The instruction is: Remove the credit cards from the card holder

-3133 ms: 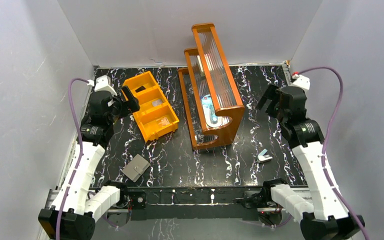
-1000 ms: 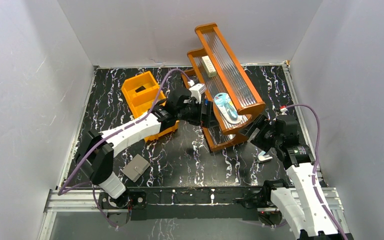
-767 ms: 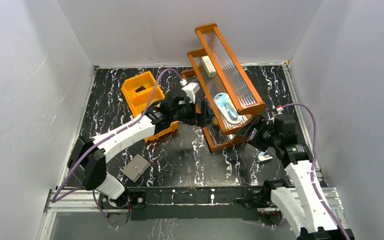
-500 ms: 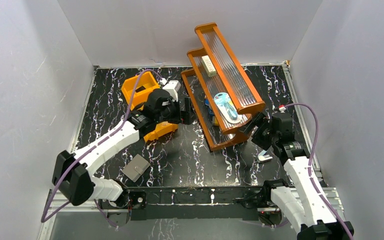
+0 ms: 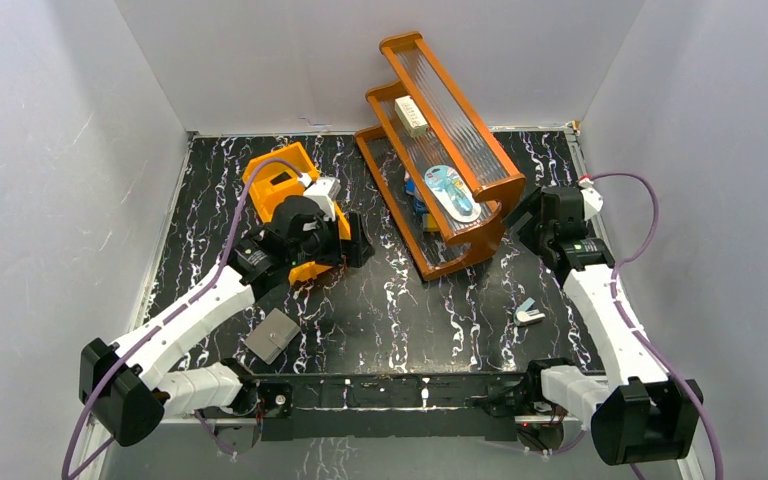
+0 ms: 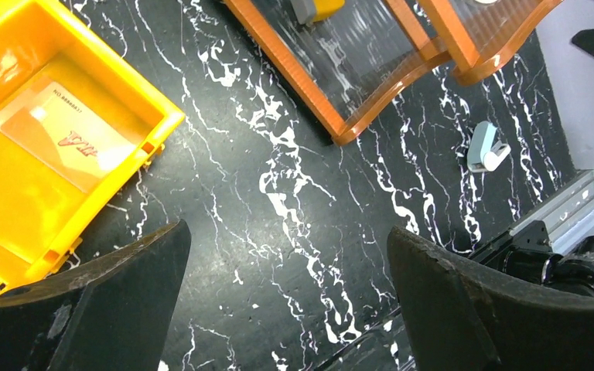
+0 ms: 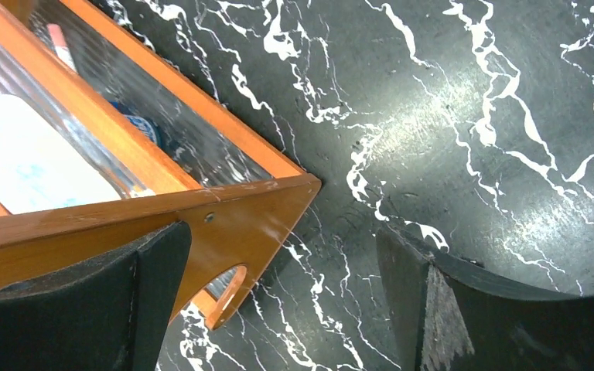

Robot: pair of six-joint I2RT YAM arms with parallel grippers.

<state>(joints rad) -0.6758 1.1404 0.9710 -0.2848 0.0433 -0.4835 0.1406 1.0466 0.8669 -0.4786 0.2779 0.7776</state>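
Since the card holder [image 5: 272, 336] lies cover-up, its slots are hidden.

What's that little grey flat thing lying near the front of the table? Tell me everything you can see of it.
It is the card holder: a small, flat, grey rectangle, matte like fabric or leather, lying turned at an angle on the black marbled table near the front edge, left of centre. A faint line crosses it. Its inside is hidden. Apart from the table, nothing touches it.
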